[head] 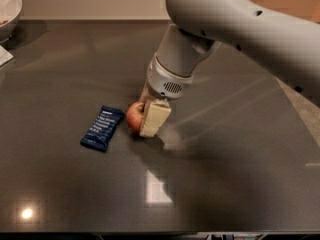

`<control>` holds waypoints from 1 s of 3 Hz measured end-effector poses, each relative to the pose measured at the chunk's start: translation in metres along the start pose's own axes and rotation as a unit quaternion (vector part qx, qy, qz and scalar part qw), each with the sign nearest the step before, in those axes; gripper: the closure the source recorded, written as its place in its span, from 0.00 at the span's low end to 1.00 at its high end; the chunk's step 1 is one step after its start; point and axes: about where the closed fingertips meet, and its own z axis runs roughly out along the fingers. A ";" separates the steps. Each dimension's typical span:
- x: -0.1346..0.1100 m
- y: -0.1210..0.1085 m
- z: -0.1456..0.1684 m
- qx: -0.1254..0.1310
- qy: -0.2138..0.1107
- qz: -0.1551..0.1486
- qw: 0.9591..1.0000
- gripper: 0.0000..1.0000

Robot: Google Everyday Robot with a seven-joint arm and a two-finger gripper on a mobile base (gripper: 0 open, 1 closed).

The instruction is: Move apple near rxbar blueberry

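Though the claw (146, 115) clasps it, the apple (133, 118) shows red.

Glossy dark tabletop (240, 184) beneath beige wall (90, 1)

It looks like a kitchen or break-room counter: a dark polished countertop (225, 184), a white bowl (9, 9) at its far left corner, an rxbar blueberry (102, 128), and the gripper (145, 115) clasping an apple (133, 116) at mid-counter.
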 end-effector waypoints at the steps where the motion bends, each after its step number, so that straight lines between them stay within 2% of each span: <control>1: -0.009 -0.001 0.009 -0.005 -0.004 -0.005 1.000 1.00; 2: -0.016 -0.004 0.018 -0.010 -0.008 -0.008 1.000 1.00; 3: -0.017 -0.010 0.028 -0.014 -0.010 -0.010 1.000 0.82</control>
